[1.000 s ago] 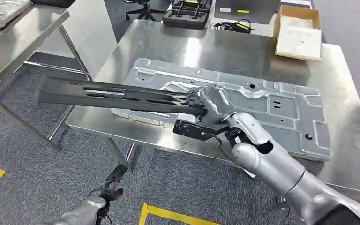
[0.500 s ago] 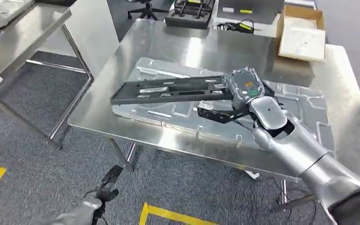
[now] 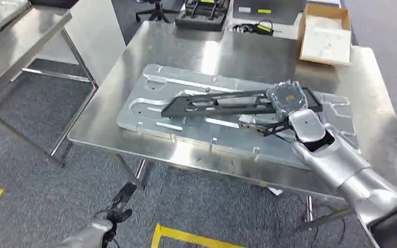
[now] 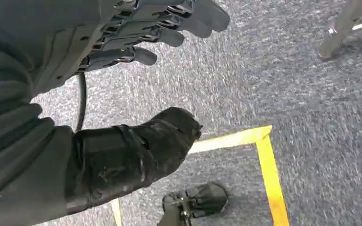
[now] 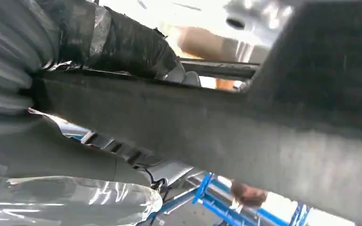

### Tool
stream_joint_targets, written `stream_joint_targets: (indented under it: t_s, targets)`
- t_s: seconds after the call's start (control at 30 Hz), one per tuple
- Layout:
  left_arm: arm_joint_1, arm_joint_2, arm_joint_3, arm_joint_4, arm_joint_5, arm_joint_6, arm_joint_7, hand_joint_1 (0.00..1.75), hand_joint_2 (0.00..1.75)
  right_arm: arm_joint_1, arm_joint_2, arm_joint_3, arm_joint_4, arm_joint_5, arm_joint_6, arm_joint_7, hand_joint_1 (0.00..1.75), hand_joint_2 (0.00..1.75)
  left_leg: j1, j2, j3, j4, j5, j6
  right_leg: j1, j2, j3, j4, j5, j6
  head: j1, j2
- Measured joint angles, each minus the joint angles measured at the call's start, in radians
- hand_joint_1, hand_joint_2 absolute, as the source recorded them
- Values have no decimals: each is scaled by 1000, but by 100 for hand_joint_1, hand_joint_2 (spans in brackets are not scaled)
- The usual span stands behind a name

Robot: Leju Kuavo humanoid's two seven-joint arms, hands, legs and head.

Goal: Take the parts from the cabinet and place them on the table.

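No writing legible to us on any part. Right robot hand (image 3: 285, 98) grasps the right end of the long black slotted bracket (image 3: 214, 102), arm reaching in from the near right. The bracket lies across the silver stamped panel (image 3: 150, 111) on the steel desk (image 3: 238, 51). Whether it touches the panel, we cannot tell. Left robot hand (image 4: 141, 28) hangs low over grey carpet and yellow floor tape (image 4: 268, 169), fingers apart, holding nothing. Cardboard box (image 3: 324, 35) sits far right.

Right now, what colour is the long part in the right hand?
Black; the part, held by the right hand, shows best in the head view.
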Motion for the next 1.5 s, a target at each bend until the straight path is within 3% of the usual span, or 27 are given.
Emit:
stream_joint_targets:
  t_s: [0.07, 0.13, 0.17, 0.23, 0.27, 0.33, 0.4, 0.43, 0.47, 0.53, 0.6, 0.63, 0.73, 0.77, 0.83, 0.9, 0.93, 1.03, 1.07, 1.13, 1.2, 1.27, 1.33, 1.4, 1.43, 1.47, 1.5]
  targets:
    - [1, 1, 1, 0, -7, 14, -4, 0, 175, 0, -7, 0, 8, 7, 5, 4, 175, 175, 7, 2, 9, -17, 6, 6, 6, 2, 2, -6, -1, 11, 0, 0]
    - [-1, 0, 1, 0, -19, 29, -6, 0, 175, -1, -18, 0, 18, 14, 14, 6, 175, 175, 12, 5, 24, -36, 14, 13, 2, -2, -16, 43, -39, 19, 3, 0]
    - [-1, 0, 2, 0, -22, 39, -11, 0, 175, 0, -21, 0, 21, 14, 17, 6, 0, 0, 12, 6, 26, -38, 14, 17, 1, -2, -48, 114, -76, 22, 1, 0]
    - [2, 0, 3, 0, -22, 64, -24, 0, 175, 13, -30, 0, 28, 14, 21, 9, 0, 0, 12, 5, 26, -36, 13, 18, -3, -3, -123, 265, -133, 28, 2, 0]
    - [5, 0, 4, 0, -23, 68, -27, 0, 175, 21, -34, 1, 32, 14, 22, 9, 0, 0, 13, 5, 27, -36, 12, 18, -7, -3, -140, 288, -125, 32, 2, 0]
    - [9, -2, 6, 0, -31, 75, -22, 0, 175, 27, -38, 3, 36, 14, 23, 11, 0, 0, 18, 4, 28, -30, 8, 12, -16, -4, -101, 200, -57, 40, 2, 0]
    - [8, -2, 7, 0, -33, 82, -15, 0, 175, 26, -41, 5, 36, 14, 24, 13, 0, 0, 22, 3, 26, -12, -4, -3, -26, -8, -16, 28, 18, 50, 2, 0]
    - [7, -2, 8, 0, -34, 82, -11, 0, 0, 24, -41, 5, 35, 14, 26, 15, 0, 0, 16, 1, 16, 2, -12, -13, -16, -6, 0, 4, -3, 47, 3, 0]
    - [7, -2, 9, 0, -35, 82, -6, 0, 0, 27, -42, 5, 35, 14, 27, 15, 0, 0, 16, 1, 15, 3, -11, -16, -19, -3, -5, 11, -1, 30, -1, 0]
    - [8, -2, 11, 0, -39, 74, 4, 0, 0, 34, -43, 6, 35, 14, 29, 15, 0, 0, 17, 1, 17, -2, -8, -24, -13, -2, -7, 13, -1, 19, 0, 0]
    - [7, -2, 15, 0, -37, 71, 15, 0, 0, 32, -43, 6, 35, 14, 26, 15, 0, 0, 21, 3, 10, 13, -23, -34, -18, -3, -3, 6, 4, 2, -1, 0]
    - [7, -3, 16, 0, -34, 71, 16, 0, 0, 29, -43, 6, 34, 16, 24, 15, 0, 0, 21, 3, -7, 54, -51, -37, -18, -3, -2, 6, 5, -3, -4, 0]
    - [8, -3, 19, 0, -31, 68, 22, 0, 0, 30, -43, 6, 32, 26, 18, 15, 0, 0, 21, 3, -108, 272, -144, -42, -11, -3, -3, 6, 4, -11, -7, 0]
    - [11, -3, 20, 0, -30, 64, 26, 0, 0, 30, -42, 6, 32, 33, 17, 15, 0, 0, 21, 3, -122, 300, -144, -40, -9, -3, -2, 6, 4, -12, -6, 0]
    - [13, -2, 21, 0, -30, 59, 29, 0, 0, 31, -42, 6, 27, 39, 15, 15, 0, 0, 19, 3, -88, 224, -89, -30, -6, -1, -1, 7, 3, -12, -6, 0]
    - [12, -2, 22, 0, -30, 57, 29, 0, 0, 28, -42, 6, 22, 47, 11, 16, 0, 0, 12, 2, 3, 45, -9, -10, -2, -1, 2, 7, 3, -12, -7, 0]
    - [9, -1, 22, 0, -29, 57, 29, 0, 0, 27, -41, 6, 16, 50, 10, 17, 0, 0, 6, 3, 25, 9, -25, -5, 2, -1, 0, 6, 3, -9, -5, 0]
    - [10, -2, 23, 0, -27, 56, 29, 0, 0, 29, -41, 7, 12, 54, 5, 17, 0, 0, 0, 2, 22, 6, -13, -4, -4, -1, 0, 0, 11, 5, -5, 0]
    - [10, -2, 23, 0, -27, 54, 29, 0, 0, 29, -41, 8, 8, 60, 3, 17, 0, 0, 1, 2, 23, -4, -6, 3, -2, 1, 0, -1, 15, 11, -6, 0]
    - [7, -3, 25, 0, -23, 48, 28, 0, 0, 26, -40, 12, 0, 82, -6, 18, 0, 0, 10, 7, 28, -25, 11, 13, -3, -5, -9, 29, -34, 17, -5, 0]
    - [7, -3, 26, 0, -21, 42, 28, 0, 0, 24, -36, 14, -10, 92, -6, 18, 0, 0, 10, 7, 21, -25, 16, 18, -4, -5, -59, 174, -130, 21, -3, 0]
    - [10, -3, 26, 0, -21, 38, 27, 0, 0, 28, -30, 16, -15, 91, -6, 18, 0, 0, 10, 6, 12, -23, 23, 18, -7, -5, -92, 287, -172, 28, -4, 0]
    - [11, -4, 26, 0, -21, 35, 27, 0, 0, 27, -22, 17, -30, 96, -6, 12, 0, 0, 14, 5, -1, -16, 29, 14, -13, -6, -46, 229, -125, 34, -4, 0]
    - [10, -5, 26, 0, -22, 31, 25, 0, 0, 19, -12, 19, -52, 119, -6, 4, 0, 0, 20, 5, -15, -1, 32, 7, -20, -8, 60, 57, -59, 40, -4, 0]
    - [9, -4, 26, 0, -23, 29, 24, 0, 0, 16, -7, 19, -61, 124, -5, 0, 0, 0, 16, 5, -27, 5, 34, -2, -16, -6, 81, 17, -87, 42, -3, 0]
    - [9, -4, 26, 0, -24, 28, 24, 0, 0, 15, 2, 22, -73, 125, -5, -4, 0, 0, 15, 6, -29, 8, 39, -9, -8, 1, 67, 26, -63, 29, -6, 0]
    - [9, -4, 29, 0, -26, 26, 24, 0, 0, 15, 4, 24, -81, 124, -4, -6, 0, 0, 12, 2, -31, 9, 46, -17, -10, 0, 64, 21, -67, 25, -5, 0]
